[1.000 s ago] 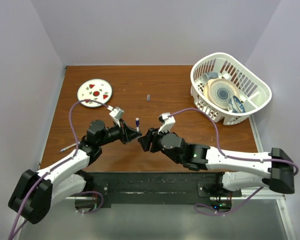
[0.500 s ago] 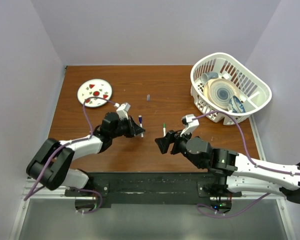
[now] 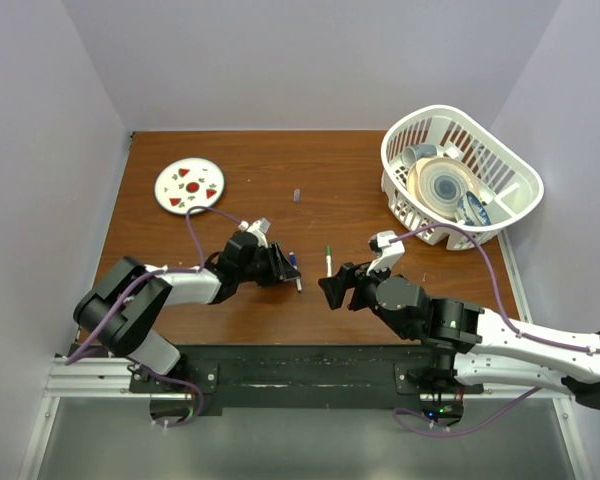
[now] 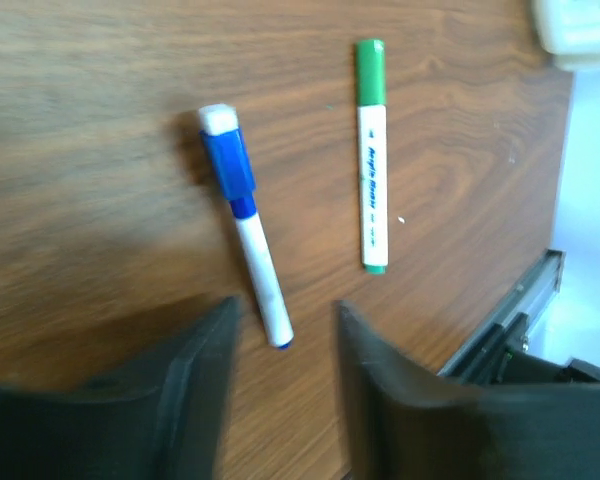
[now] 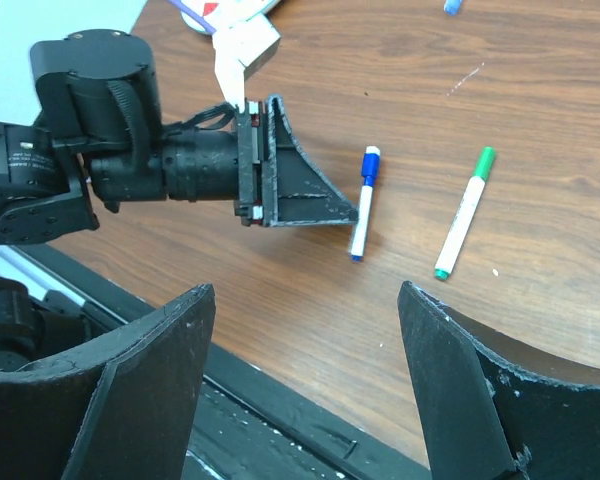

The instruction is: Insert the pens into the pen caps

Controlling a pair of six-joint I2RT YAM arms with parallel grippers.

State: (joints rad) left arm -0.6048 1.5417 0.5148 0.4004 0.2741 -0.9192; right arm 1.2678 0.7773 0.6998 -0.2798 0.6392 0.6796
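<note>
Two white pens lie flat on the wooden table, each with its cap on. The blue-capped pen [image 4: 244,225] [image 3: 294,270] rests with its tail end just in front of my left gripper [image 4: 285,325] [image 3: 284,268], whose jaws stand open and touch nothing. To its right lies the green-capped pen [image 4: 371,150] [image 3: 328,260] [image 5: 463,212]. My right gripper [image 5: 305,310] [image 3: 332,290] is open and empty, hovering near the front edge, short of both pens. A small dark pen cap [image 3: 296,195] lies alone farther back.
A round white plate [image 3: 189,186] with red marks sits at the back left. A white basket [image 3: 500,205] holding dishes stands at the back right. The black mounting rail [image 5: 280,410] runs along the near table edge under my right gripper.
My left gripper carried the blue-capped pen rightward and toward the front, then opened and left it on the table. My right gripper let go of the green-capped pen and drew back to the right.
</note>
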